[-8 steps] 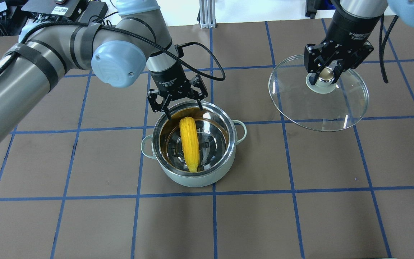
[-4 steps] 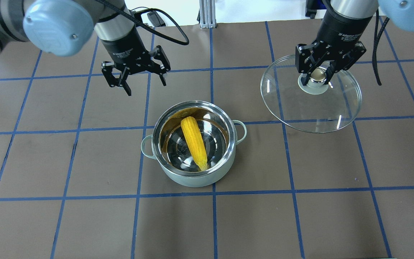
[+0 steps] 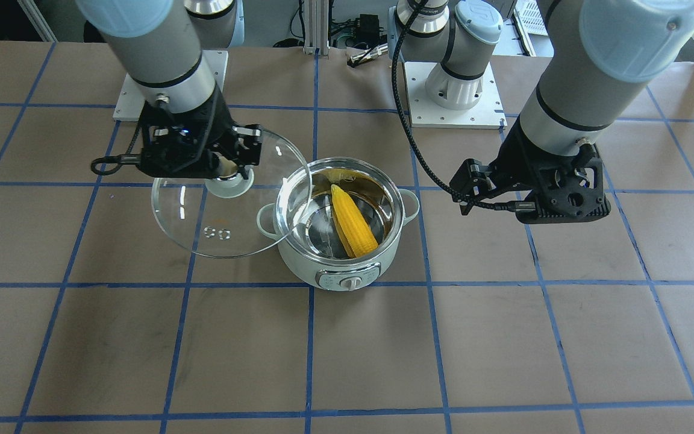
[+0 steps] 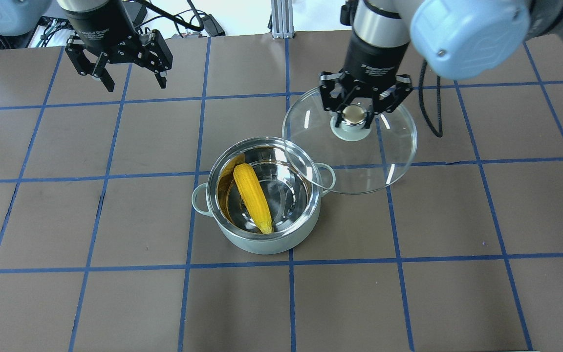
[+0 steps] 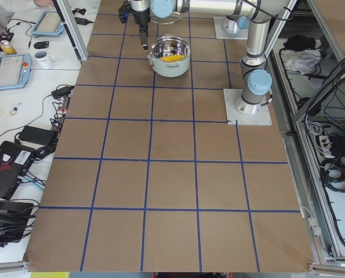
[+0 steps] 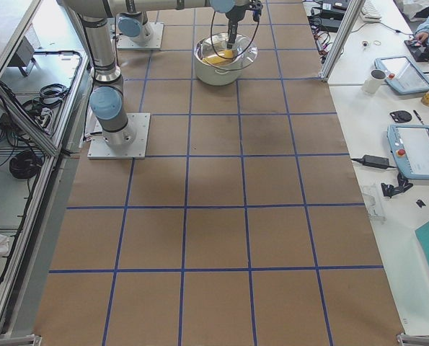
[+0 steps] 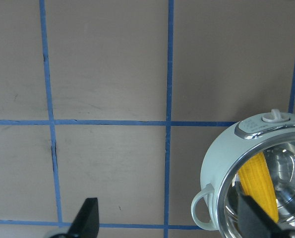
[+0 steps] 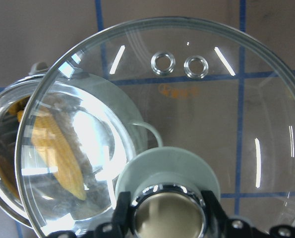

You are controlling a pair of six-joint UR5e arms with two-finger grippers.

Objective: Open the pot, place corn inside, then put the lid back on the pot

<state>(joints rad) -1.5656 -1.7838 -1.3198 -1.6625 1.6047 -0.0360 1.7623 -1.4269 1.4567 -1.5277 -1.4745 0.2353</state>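
The mint-green pot (image 4: 262, 247) stands open mid-table, its dial facing away from me (image 3: 347, 281). The yellow corn (image 4: 252, 198) lies inside it, also showing in the front view (image 3: 354, 224) and the left wrist view (image 7: 259, 183). My right gripper (image 4: 355, 113) is shut on the knob of the glass lid (image 4: 359, 161) and holds it in the air. The lid's edge overlaps the pot's right rim. The right wrist view shows the lid (image 8: 187, 99) with the corn (image 8: 58, 153) seen through it. My left gripper (image 4: 136, 86) is open and empty, far back left of the pot.
Brown paper with blue tape lines covers the table (image 4: 408, 293). The arm base plates (image 3: 449, 102) sit behind the pot. Side benches with tablets and a mug (image 5: 43, 58) flank the table ends.
My open left gripper drew up out of the pot and away to the back left. The corn stays in the pot. My right gripper carried the lid leftward until it overlaps the pot's rim.
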